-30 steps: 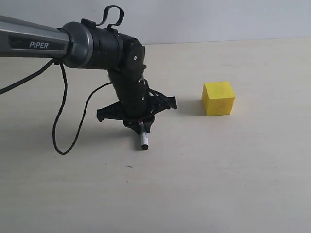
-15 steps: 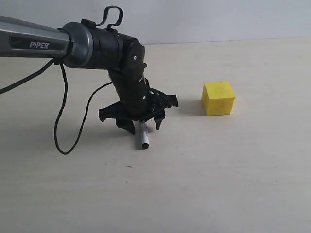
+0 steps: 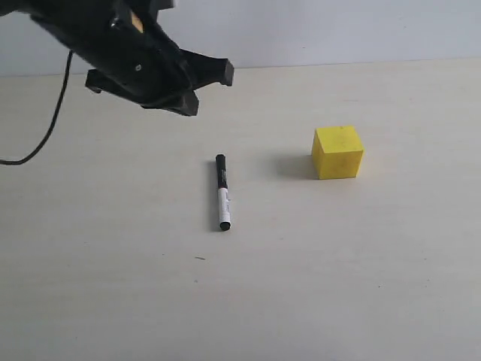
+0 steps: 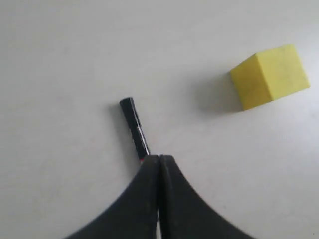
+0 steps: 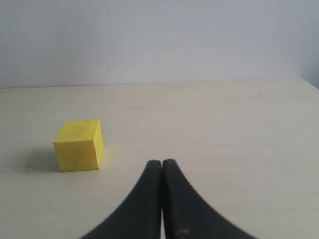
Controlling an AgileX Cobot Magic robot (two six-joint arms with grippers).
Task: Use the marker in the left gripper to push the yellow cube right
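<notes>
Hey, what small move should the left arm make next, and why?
Probably keep the left gripper shut and draw it further up and left, away from the marker. The marker lies loose on the table, apart from the yellow cube, and the gripper is raised clear of it, shut on nothing, so it can keep drawing back.

The left gripper [image 4: 159, 167] is bulky matte black with a thin black cable [image 3: 58, 109], perhaps orange-marked.
</notes>
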